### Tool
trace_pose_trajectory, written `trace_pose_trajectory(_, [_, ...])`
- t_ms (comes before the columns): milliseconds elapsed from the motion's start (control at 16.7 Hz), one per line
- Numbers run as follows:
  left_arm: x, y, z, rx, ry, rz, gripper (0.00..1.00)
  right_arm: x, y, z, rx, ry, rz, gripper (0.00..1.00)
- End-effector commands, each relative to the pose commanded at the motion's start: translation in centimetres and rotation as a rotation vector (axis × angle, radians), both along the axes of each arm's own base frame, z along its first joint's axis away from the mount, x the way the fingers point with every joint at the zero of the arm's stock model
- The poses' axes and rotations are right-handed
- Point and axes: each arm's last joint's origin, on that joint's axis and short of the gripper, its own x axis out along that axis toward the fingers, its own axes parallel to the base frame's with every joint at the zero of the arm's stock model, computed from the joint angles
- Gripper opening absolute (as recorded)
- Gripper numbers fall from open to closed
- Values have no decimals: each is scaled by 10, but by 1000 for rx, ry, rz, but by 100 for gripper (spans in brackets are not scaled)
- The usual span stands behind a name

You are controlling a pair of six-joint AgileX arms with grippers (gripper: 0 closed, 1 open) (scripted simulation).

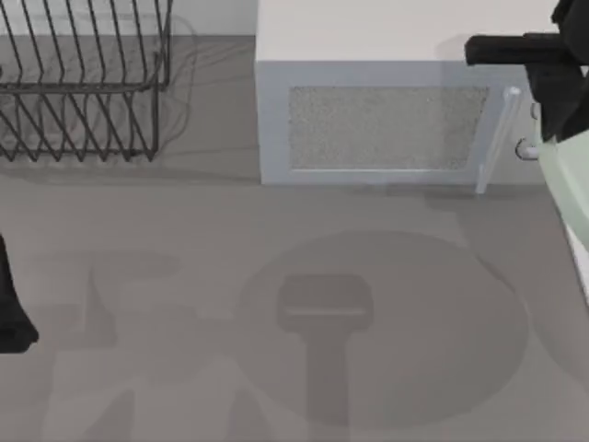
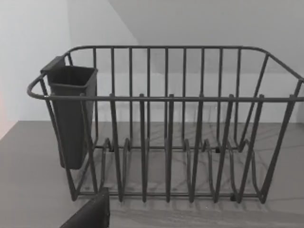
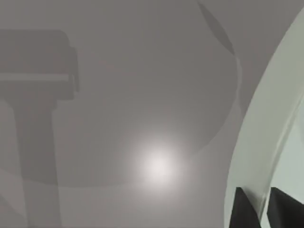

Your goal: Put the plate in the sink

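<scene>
Mint-green plate [image 1: 569, 198], held high at the bench's [image 1: 184, 239] right edge, rim clamped in the right pincer [image 3: 263, 209]; a thin edge grip could slip, dropping it.

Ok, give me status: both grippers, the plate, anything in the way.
Right gripper shut on plate rim, high at table's right edge. Left arm parked at left edge. Microwave sits close beside the plate; dish rack back left, well clear.
</scene>
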Motion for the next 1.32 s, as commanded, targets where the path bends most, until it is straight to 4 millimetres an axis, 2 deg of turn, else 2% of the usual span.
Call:
trace_pose_trajectory(120, [0, 0, 0, 0, 0, 0, 100, -2, -10, 10, 2, -4, -11, 0])
trace_pose_trajectory(420, [0, 0, 0, 0, 0, 0, 100, -2, -10, 10, 1, -5, -10, 0])
trace_pose_trajectory(600, [0, 0, 0, 0, 0, 0, 100, 1, -19, 23, -2, -51, -21, 0])
trace_pose_trajectory(780, [0, 0, 0, 0, 0, 0, 100, 25, -32, 31, -17, -105, -34, 0])
trace_pose_trajectory(900, [0, 0, 0, 0, 0, 0, 100, 53, -45, 27, -30, -133, -38, 0])
trace_pose_trajectory(1020, [0, 0, 0, 0, 0, 0, 100, 90, -69, 9, -51, -137, -53, 0])
trace_pose_trajectory(1200, [0, 0, 0, 0, 0, 0, 100, 144, -118, -45, -73, -77, -67, 0])
trace_pose_trajectory(1320, [0, 0, 0, 0, 0, 0, 100, 166, -142, -84, -65, -20, -50, 0])
